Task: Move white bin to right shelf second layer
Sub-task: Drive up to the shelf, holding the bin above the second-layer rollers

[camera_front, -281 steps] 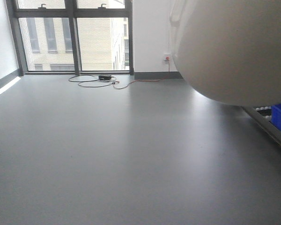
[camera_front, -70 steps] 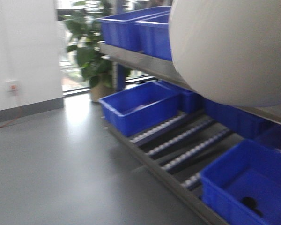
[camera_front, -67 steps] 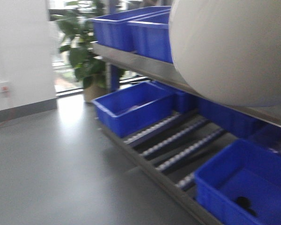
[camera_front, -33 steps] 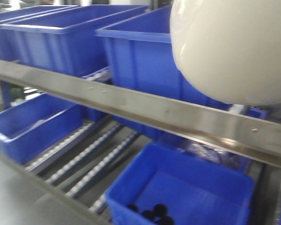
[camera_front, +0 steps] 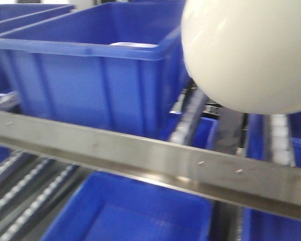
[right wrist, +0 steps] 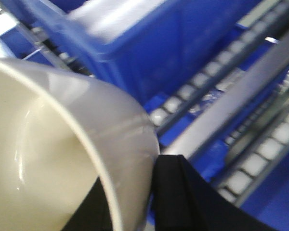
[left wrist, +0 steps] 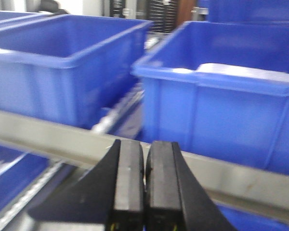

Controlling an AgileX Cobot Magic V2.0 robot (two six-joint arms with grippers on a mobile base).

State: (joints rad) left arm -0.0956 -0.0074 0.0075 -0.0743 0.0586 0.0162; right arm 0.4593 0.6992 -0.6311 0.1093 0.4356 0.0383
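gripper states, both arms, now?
Left gripper: shut, empty.
Right gripper: shut on the white bin rim.

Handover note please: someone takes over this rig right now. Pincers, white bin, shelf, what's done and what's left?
Left pincer: shut, empty, facing the steel front lip.
Right pincer: shut on the white bin rim, bin held in the air.
Done: bin carried up to the shelf, above the roller tracks beside a blue crate.
Left: set the bin down on the free rollers, release, withdraw.
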